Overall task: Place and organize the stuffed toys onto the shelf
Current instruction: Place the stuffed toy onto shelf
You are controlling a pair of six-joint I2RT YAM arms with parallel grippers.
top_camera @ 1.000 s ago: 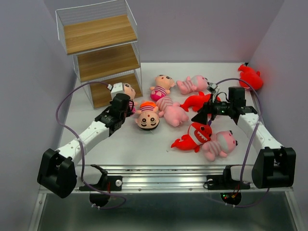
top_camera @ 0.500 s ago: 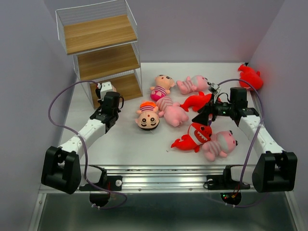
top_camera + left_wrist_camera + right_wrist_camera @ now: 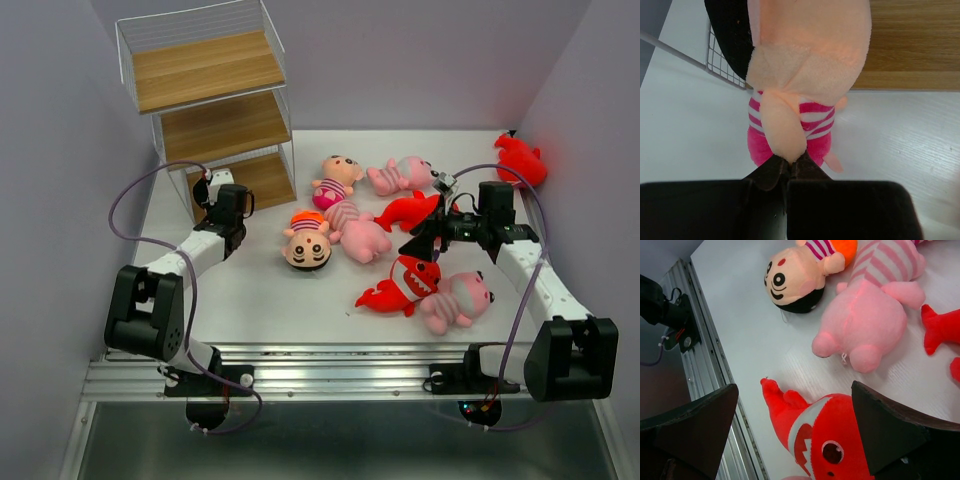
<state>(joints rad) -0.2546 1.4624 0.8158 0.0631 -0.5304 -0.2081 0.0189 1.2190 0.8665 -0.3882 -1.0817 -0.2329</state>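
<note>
One doll point(image 3: 807, 55) is dangling by a thin limb from the clamped left claw point(image 3: 790, 166), risking slipping short of the shelf point(image 3: 912, 45); right claw point(image 3: 795, 415) gaping.

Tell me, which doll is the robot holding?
The doll by the shelf, pinched in the shut left gripper. The orange-trimmed doll and the far doll just lie on the table.

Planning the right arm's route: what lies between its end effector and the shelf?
Top view: a pink striped animal, an orange-collared doll and a second doll lie between the open right end effector and the shelf.
</note>
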